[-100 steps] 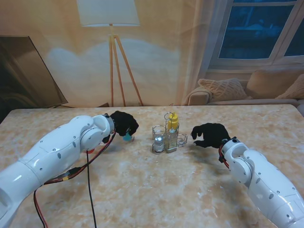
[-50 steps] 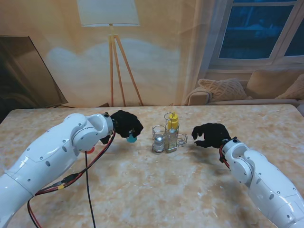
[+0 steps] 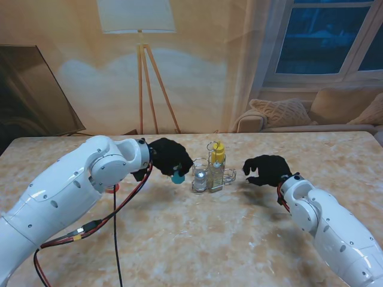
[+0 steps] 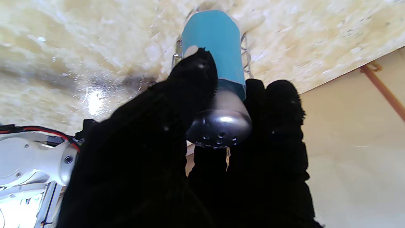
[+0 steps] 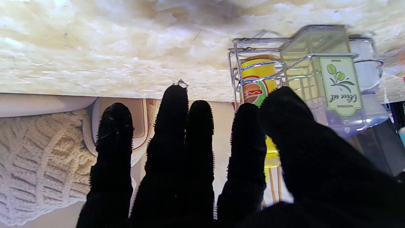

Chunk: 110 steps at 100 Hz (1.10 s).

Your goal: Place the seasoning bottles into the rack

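Here, the blue shaker (image 3: 178,177) is grasped near its silver perforated cap by the left robot hand (image 3: 168,158) and is held above the counter (image 3: 191,239), just beside the wire rack (image 3: 210,177) on its left side. In the left wrist view the blue body (image 4: 211,44) is seen pinched between the thumb (image 4: 193,79) and the other fingers, with the bottle's base pointing toward the wire of the rack. The yellow bottle (image 3: 218,153), the olive oil bottle (image 5: 332,82) and a small clear shaker (image 3: 200,177) are already seated in the rack. The right robot hand (image 3: 266,170) is held open and empty just beside the rack's right side; the wire is not touched. For this step to go well, the shaker should be kept upright and its base centred over the empty ring at the rack's right side before being lowered. The descent should be slow, since a wire rim may be caught by the base and the light rack tipped or pushed. The fingers should be released only once the bottle is judged fully seated.
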{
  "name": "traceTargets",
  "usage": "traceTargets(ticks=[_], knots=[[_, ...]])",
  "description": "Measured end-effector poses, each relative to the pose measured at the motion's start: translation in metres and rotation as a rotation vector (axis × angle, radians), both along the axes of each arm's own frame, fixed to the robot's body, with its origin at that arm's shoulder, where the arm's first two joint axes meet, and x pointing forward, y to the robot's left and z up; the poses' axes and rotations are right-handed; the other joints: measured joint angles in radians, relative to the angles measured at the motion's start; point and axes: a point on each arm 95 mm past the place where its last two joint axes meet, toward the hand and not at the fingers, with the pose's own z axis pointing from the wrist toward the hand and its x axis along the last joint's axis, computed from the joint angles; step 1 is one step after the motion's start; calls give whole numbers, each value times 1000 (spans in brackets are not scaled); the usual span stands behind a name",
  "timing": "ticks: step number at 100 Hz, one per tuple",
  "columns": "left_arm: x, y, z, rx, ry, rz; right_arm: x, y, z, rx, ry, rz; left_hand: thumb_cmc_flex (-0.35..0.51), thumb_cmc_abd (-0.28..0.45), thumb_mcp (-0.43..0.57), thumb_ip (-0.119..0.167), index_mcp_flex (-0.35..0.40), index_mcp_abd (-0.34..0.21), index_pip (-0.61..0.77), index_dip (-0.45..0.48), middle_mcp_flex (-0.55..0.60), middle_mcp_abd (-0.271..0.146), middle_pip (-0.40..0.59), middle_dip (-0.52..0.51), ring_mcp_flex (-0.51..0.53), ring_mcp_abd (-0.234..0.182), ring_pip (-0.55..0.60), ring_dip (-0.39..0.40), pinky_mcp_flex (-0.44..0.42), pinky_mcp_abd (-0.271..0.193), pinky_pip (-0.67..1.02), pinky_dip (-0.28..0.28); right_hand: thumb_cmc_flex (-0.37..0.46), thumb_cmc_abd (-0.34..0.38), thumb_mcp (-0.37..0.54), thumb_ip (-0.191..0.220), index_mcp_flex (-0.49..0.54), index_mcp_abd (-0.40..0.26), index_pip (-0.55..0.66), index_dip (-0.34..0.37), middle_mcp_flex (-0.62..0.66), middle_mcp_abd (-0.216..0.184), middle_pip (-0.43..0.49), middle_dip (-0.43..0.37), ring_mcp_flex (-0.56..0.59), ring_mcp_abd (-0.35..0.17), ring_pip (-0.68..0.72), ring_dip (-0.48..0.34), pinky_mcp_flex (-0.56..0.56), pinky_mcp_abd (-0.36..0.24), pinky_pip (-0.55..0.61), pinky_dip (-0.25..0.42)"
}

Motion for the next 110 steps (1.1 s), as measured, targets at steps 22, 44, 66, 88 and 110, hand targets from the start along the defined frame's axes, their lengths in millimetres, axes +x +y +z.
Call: traceTargets(ticks=[22, 44, 66, 88, 110], knots=[[-10, -16, 10, -28, 46, -54, 0, -1, 0, -1, -2, -7, 0, 0, 0, 0, 0, 0, 0, 0, 3, 0, -4, 1, 2, 0, 0, 8, 1, 0, 6, 15, 0, 0, 1, 0, 0, 0, 0, 0, 0, 0, 0, 0, 0, 0, 0, 0, 0, 0, 0, 0], [-19, -37, 14, -27, 70, -117, 0, -3, 1, -7, -8, -17, 0, -2, -1, 0, 12, -1, 0, -11, 12, 0, -15, 1, 7, 0, 1, 8, 5, 0, 9, 26, 0, -1, 2, 0, 0, 0, 0, 0, 0, 0, 0, 0, 0, 0, 0, 0, 0, 0, 0, 0], [-23, -55, 20, -48, 89, -152, 0, -6, 1, -10, -9, -27, 0, -2, -1, 0, 12, -1, 0, -21, 12, 0, -16, 1, 8, 0, 1, 8, 5, 0, 9, 26, 0, -1, 7, 0, 0, 0, 0, 0, 0, 0, 0, 0, 0, 0, 0, 0, 0, 0, 0, 0], [-27, -69, 27, -71, 108, -183, 0, -9, 2, -11, -15, -38, 0, -2, -1, 0, 12, -1, 0, -24, 13, 0, -17, 3, 9, 0, 1, 8, 6, 0, 9, 29, 0, -1, 9, 0, 0, 0, 0, 0, 0, 0, 0, 0, 0, 0, 0, 0, 0, 0, 0, 0], [-21, -88, 32, -92, 94, -184, -1, -10, 1, -16, -14, -40, -13, -2, -1, -3, 12, -1, 0, -54, 36, 0, -58, 29, 18, 0, 16, 9, 16, 0, 10, 64, 0, -1, 9, 0, 0, 0, 0, 0, 0, 0, 4, 0, 0, 0, 0, 0, 0, 0, 0, 0]])
